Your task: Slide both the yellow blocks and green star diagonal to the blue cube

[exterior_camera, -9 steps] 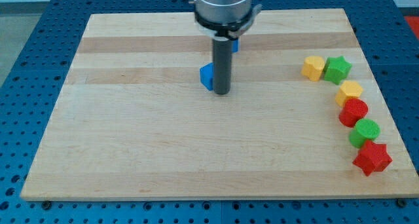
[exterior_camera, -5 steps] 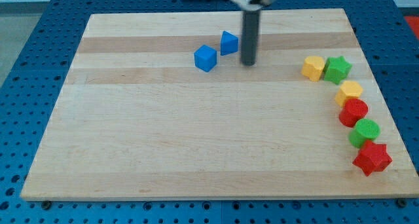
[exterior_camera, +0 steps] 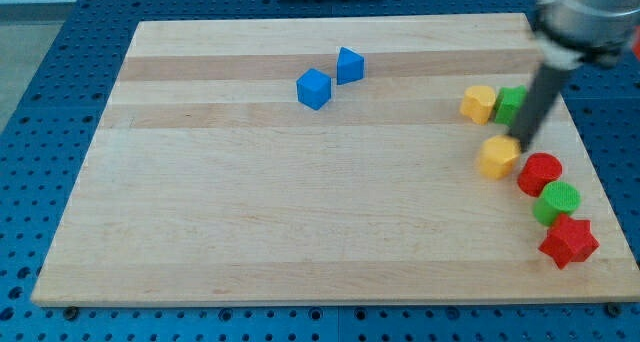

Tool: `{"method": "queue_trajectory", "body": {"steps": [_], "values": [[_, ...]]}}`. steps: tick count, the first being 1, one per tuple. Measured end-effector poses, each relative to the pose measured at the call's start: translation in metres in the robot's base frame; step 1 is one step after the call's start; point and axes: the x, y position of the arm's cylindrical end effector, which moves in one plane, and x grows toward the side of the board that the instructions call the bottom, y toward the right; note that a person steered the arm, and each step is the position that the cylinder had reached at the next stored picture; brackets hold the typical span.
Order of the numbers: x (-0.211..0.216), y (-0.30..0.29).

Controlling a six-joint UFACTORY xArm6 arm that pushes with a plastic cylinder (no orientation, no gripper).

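A blue cube point(exterior_camera: 314, 88) and a blue wedge-shaped block point(exterior_camera: 349, 65) are sitting near the top centre of the wooden board point(exterior_camera: 250, 212). Further right, the dark rod is leaning in from the view's top right, my tip point(exterior_camera: 520, 142) pressing the upper right edge of one yellow block point(exterior_camera: 498, 156). The other yellow block point(exterior_camera: 478, 103) is touching the green star point(exterior_camera: 510, 105), partly hidden behind the rod. There are no fingers here, only the bare rod.
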Motion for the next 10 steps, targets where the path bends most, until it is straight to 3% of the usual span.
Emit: {"method": "queue_trajectory", "body": {"steps": [1, 3, 4, 6, 8, 10], "values": [[-0.004, 0.010], [-0.036, 0.119], [-0.045, 0.062], [-0.099, 0.047], [-0.068, -0.138], [-0.061, -0.083]]}}
